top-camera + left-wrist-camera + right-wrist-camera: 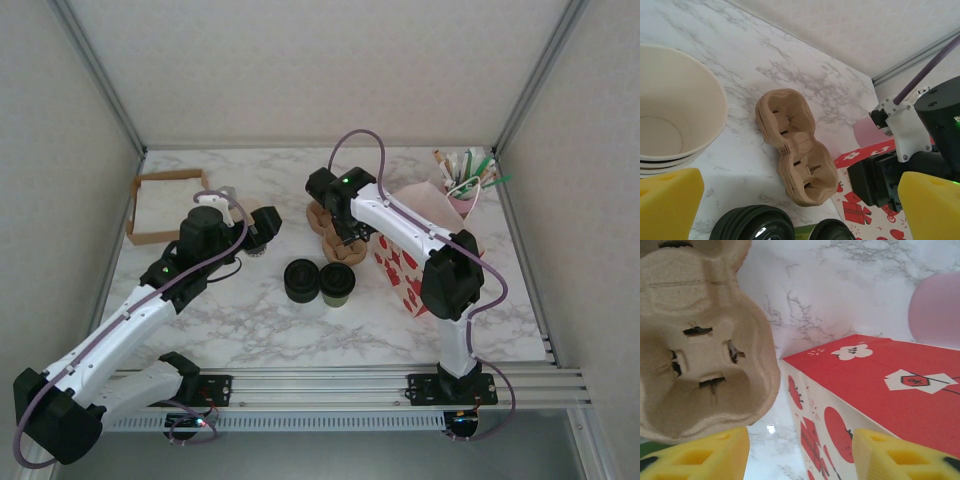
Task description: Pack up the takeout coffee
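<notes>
Right claw (800, 451) hangs spread and empty beside the cup carrier (705, 355); left claw (800, 200) gapes too. We judge nothing packed: the takeout coffee (337, 283) stands on the table (250, 325), untouched.

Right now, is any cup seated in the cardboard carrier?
No, both wells of the cardboard carrier sit empty on the marble table in the left wrist view.
</notes>
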You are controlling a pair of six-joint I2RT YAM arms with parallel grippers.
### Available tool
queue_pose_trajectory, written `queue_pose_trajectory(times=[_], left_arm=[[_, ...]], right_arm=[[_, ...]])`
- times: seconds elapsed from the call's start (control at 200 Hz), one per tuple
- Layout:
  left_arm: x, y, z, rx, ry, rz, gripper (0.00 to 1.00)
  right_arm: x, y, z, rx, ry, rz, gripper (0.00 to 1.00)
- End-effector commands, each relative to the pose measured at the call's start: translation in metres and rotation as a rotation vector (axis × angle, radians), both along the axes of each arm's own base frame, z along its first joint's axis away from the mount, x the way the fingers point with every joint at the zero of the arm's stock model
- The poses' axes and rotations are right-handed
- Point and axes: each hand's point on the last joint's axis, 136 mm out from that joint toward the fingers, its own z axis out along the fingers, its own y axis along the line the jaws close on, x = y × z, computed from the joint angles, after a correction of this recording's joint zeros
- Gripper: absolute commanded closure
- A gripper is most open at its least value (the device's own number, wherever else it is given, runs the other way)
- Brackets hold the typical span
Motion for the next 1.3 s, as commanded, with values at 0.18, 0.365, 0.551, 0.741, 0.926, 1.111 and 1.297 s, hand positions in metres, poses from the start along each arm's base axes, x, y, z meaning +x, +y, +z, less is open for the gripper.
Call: queue_pose_trajectory(times=[0.18, 0.365, 0.551, 0.741, 0.926, 1.111, 1.297], left_arm=[[-0.008, -0.007, 0.049, -0.054, -0.163, -0.080, 0.00], [-0.021, -0.005, 0.068, -0.021, -0.277, -0.119, 0.00], [-0.010, -0.005, 0.048, 0.027, -0.207, -0.104, 0.00], [0.002, -0.020, 0.017, 0.020, -0.085, -0.136, 0.00], [0.008, -0.032, -0.008, -0.012, -0.001, -0.168, 0.00], [0.007, -0.031, -0.011, -0.006, 0.005, -0.166, 0.00], [0.007, -0.028, -0.011, 0.007, 0.003, -0.155, 0.00]], right_arm=[[-0.007, 0.042, 0.034, 0.281, 0.007, 0.055, 0.33], [0.009, 0.053, 0.034, 0.370, 0.038, 0.050, 0.31], [0.023, 0.062, 0.017, 0.333, 0.085, 0.059, 0.36], [0.038, 0.057, 0.005, 0.270, 0.064, 0.057, 0.38], [0.043, 0.062, -0.014, 0.270, 0.114, 0.072, 0.39], [0.048, 0.063, -0.025, 0.272, 0.131, 0.066, 0.45], [0.052, 0.064, -0.036, 0.262, 0.154, 0.060, 0.50]])
